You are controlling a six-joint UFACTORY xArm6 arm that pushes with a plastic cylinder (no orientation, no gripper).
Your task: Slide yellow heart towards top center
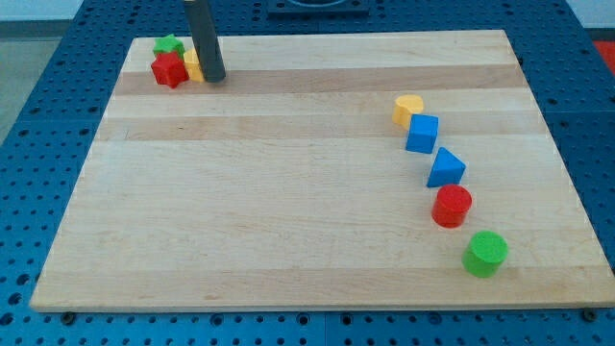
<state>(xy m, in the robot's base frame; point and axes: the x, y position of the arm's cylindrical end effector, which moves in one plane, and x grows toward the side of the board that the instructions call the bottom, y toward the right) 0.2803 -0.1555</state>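
Observation:
A yellow block (408,108) with a rounded top, apparently the heart, lies at the view's right, at the upper end of a line of blocks. My tip (213,78) is far from it, at the view's top left, touching or nearly touching the right side of a second yellow block (191,65). The rod partly hides that block, so I cannot make out its shape. A red star (169,69) and a green star (169,45) sit just left of that block.
Below the yellow heart, a blue cube (422,133), a blue triangle (446,168), a red cylinder (452,206) and a green cylinder (485,253) run down towards the bottom right. The wooden board (288,192) ends near the top-left blocks.

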